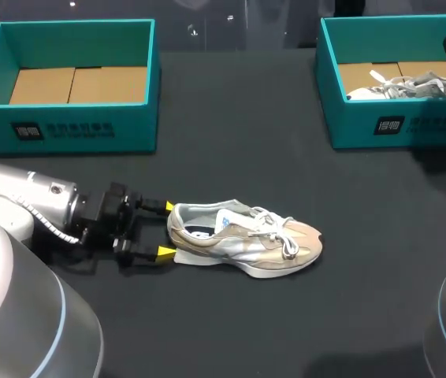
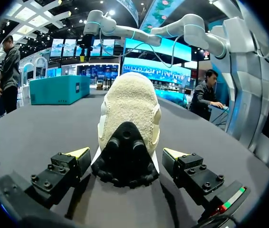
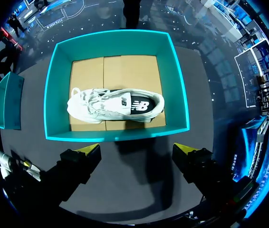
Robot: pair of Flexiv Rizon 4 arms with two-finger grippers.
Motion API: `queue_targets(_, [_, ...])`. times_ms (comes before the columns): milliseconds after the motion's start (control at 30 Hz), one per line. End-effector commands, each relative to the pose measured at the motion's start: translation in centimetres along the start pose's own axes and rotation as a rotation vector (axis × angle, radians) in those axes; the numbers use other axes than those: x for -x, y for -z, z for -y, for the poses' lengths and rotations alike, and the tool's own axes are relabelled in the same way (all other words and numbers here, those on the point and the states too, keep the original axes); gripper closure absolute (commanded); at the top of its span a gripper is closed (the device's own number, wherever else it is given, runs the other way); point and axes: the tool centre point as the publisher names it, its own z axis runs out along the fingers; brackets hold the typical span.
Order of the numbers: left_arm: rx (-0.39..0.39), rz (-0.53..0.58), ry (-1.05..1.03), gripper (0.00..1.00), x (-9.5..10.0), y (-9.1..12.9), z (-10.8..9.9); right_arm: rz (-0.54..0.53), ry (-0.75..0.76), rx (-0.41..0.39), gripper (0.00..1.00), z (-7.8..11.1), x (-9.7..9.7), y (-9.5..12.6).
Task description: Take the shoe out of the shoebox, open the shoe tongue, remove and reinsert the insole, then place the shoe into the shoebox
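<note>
1. Left arm (image 1: 18, 205) filled the near corner of the head view. Its claw (image 1: 162, 230) was spread either side of the heel of the tan shoe (image 1: 247, 236), which lay on the table (image 1: 231, 150). The left box (image 1: 73, 118) held only cardboard, and the right box (image 1: 365, 126) held a white shoe (image 1: 412, 85).
2. From the left wrist, the tan shoe's heel sat between the parted fingers (image 2: 80, 154), gripped by neither.
3. From the right wrist, the right claw (image 3: 137, 152) hung released above the right box, with the white shoe inside.
</note>
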Motion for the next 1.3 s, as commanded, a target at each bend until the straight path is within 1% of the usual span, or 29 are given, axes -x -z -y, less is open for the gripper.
queue_targets(33, [0.001,-0.001,-0.001,0.0,0.2,-0.8,-0.1,0.0,0.0,0.001,0.0,0.0,0.0,0.0])
queue_targets(400, [-0.008,-0.009,-0.001,0.0,0.3,-1.8,0.1,0.0,0.0,0.001,0.0,0.0,0.0,0.0])
queue_targets(733, [-0.026,-0.038,-0.019,0.0,0.0,-2.9,0.8,0.0,0.0,0.001,0.0,0.0,0.0,0.0])
queue_targets(1033, [-0.017,-0.046,-0.036,0.0,0.1,-4.2,0.6,0.0,0.0,0.001,0.0,0.0,0.0,0.0])
queue_targets(1300, [-0.017,-0.046,-0.037,0.0,0.1,-4.7,0.7,0.0,0.0,0.001,0.0,0.0,0.0,0.0])
